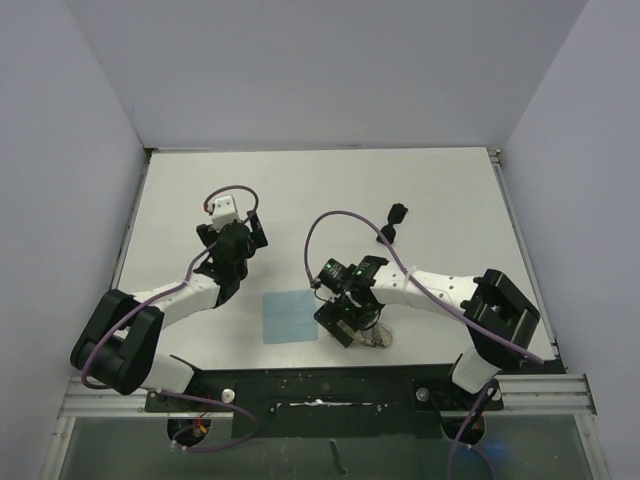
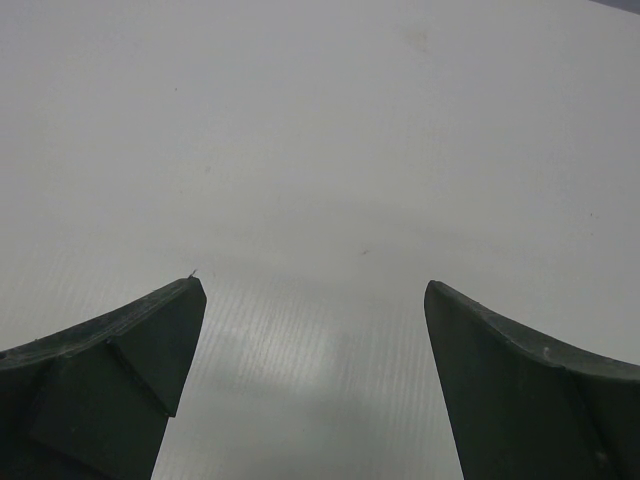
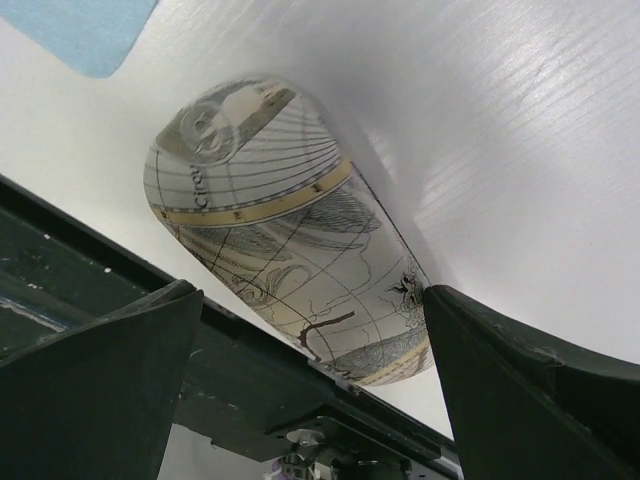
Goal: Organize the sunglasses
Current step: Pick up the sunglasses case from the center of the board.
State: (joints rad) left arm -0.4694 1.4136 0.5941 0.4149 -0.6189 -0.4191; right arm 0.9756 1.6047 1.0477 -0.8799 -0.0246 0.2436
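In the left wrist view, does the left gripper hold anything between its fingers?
No: the left gripper has its jaws wide apart, and only the white table shows between them.

Top camera, high behind the arm bases, looks forward and down over the whole table [image 1: 430, 190]. Left wrist camera sits close over bare table, peering out through the left hand [image 2: 315, 290]. Right wrist camera, low and tight on the case [image 3: 270, 230], catches a corner of the blue cloth [image 3: 85, 30], which the top view shares.
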